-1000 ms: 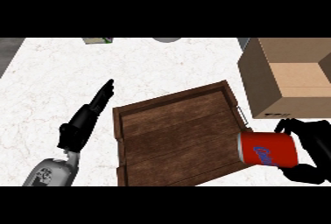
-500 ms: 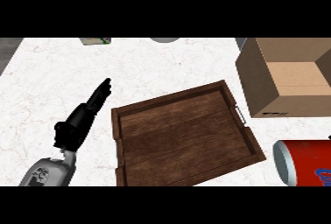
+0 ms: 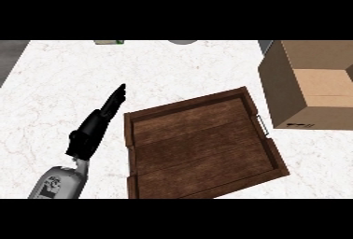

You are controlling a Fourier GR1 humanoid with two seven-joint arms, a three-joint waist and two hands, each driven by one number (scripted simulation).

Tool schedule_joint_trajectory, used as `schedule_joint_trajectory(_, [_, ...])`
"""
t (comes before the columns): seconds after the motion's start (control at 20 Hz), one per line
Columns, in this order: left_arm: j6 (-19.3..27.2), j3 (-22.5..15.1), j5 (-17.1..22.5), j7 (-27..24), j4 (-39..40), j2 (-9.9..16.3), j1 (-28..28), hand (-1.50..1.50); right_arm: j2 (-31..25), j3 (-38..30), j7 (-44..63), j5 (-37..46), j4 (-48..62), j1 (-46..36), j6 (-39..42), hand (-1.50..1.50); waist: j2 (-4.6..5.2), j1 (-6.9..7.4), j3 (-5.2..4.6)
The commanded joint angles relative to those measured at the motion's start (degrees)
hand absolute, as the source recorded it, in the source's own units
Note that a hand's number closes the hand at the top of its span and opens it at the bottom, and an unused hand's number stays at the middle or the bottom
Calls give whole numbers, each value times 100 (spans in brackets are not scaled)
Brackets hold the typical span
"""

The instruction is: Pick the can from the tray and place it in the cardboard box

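Neither the can nor the right hand shows in the head view, so which way it lies cannot be told: the dark wooden tray (image 3: 200, 149) holds nothing, the open brown cardboard box (image 3: 314, 91) stands just right of it on the white marble bench (image 3: 62, 79), and the black left hand (image 3: 100, 123) rests straight-fingered left of the tray.

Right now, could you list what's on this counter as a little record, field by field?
counter: white marble-look counter top
tray: dark brown wooden tray, lying flat, nothing in it
box: open brown cardboard box, to the tray's right, what shows of its inside is bare
can: not in view
left hand: black left hand, fingers straight, left of the tray, holding nothing
right hand: not in view
far edge: small green object and grey round object, cut off, cannot identify
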Motion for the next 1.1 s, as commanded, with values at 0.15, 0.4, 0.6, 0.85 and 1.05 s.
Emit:
schedule_joint_trajectory(0.15, [-83,-73,-251,-92,236,-273,-145,0,-131,-325,537,-172,795,-1096,789,150,52,226,2])
schedule_joint_trajectory(0.4, [-168,32,-274,29,225,-368,-222,0,-146,114,426,-163,1727,-2112,1100,150,60,278,3])
schedule_joint_trajectory(0.6, [-315,80,-218,201,-86,-386,-165,0,2,557,466,135,2465,-2959,1069,150,55,303,4])
schedule_joint_trajectory(0.85, [-402,259,-283,119,169,-393,-447,0,175,1339,337,963,3444,-3933,927,150,68,327,3])
schedule_joint_trajectory(1.05, [-250,1,-539,-97,89,-566,37,0,504,1914,66,1707,4213,-4524,718,150,80,393,4])
